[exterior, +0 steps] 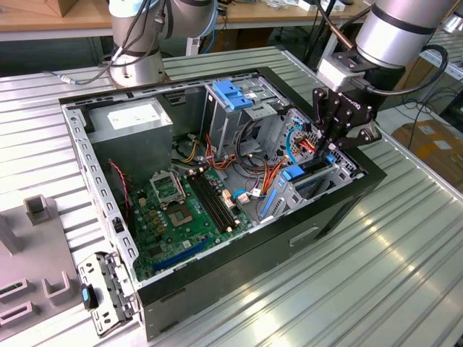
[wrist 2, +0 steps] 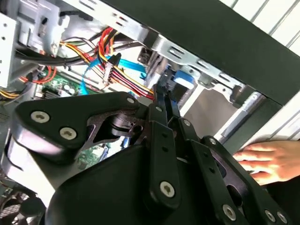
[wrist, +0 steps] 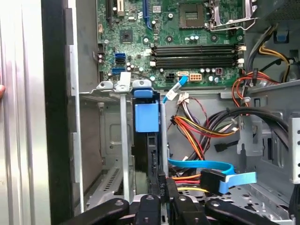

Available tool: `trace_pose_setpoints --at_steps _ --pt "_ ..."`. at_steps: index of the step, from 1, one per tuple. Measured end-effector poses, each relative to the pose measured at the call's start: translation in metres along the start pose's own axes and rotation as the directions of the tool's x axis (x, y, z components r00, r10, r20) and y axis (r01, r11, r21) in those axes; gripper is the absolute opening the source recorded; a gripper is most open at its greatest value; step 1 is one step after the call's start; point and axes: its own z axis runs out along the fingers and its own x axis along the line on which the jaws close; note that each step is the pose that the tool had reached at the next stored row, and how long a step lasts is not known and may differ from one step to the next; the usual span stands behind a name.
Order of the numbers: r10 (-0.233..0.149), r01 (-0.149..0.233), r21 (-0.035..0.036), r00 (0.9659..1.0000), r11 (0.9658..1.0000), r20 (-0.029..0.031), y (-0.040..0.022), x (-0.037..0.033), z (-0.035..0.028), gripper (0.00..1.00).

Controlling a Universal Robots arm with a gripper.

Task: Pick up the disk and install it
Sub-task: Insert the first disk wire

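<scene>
The disk (wrist: pixel 152 154) stands on edge in the drive cage at the case's corner on the exterior view's right, a dark slab with a bright blue tab (wrist: pixel 146 117) at its end. In the exterior view, the disk (exterior: pixel 311 182) sits low in the cage, between metal rails. My gripper (exterior: pixel 327 148) reaches down into the cage from above. In both wrist views its two black fingers (wrist: pixel 161 187) lie close together, and the gripper (wrist 2: pixel 164 101) is shut on the disk's thin edge.
The open case (exterior: pixel 347 202) holds a green motherboard (exterior: pixel 181 210), a grey power supply (exterior: pixel 130 119), a light-blue latch (exterior: pixel 233 94) and bundles of red, orange and yellow wires (wrist: pixel 192 136). A flat blue cable (wrist: pixel 201 166) lies beside the cage. A hand (wrist 2: pixel 267 159) is beside the case.
</scene>
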Motion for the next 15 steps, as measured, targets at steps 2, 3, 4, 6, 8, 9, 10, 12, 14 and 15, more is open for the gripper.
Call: trace_pose_setpoints --at_steps 2,3,4,6,8,9,10,12,14,15 --pt "-0.007 0.007 0.0001 1.0 1.0 0.0006 0.0 0.0003 0.0011 0.17" --pt "-0.009 0.009 0.0001 1.0 1.0 0.0008 0.0 0.0003 0.0018 0.17" --pt "-0.009 0.009 0.0001 1.0 1.0 0.0007 0.0 0.0003 0.0025 0.17" --pt "-0.01 0.01 0.0002 1.0 1.0 0.0007 0.0005 0.0003 0.0035 0.17" --pt "-0.01 0.01 0.0001 0.9999 0.9999 0.0009 0.0005 0.0003 0.0049 0.17" --pt "-0.01 0.01 0.0001 0.9999 0.9999 0.0009 0.0006 0.0003 0.0057 0.17" --pt "-0.01 0.01 0.0001 0.9999 0.9999 0.0009 0.0006 0.0002 0.0061 0.17" --pt "-0.01 0.01 0.0001 1.0 1.0 0.0009 0.0006 0.0003 0.0069 0.17" --pt "-0.01 0.01 0.0001 1.0 1.0 0.001 0.0006 0.0002 0.0076 0.17" --pt "-0.01 0.01 0.0001 1.0 1.0 0.0009 0.0006 0.0002 0.008 0.17"
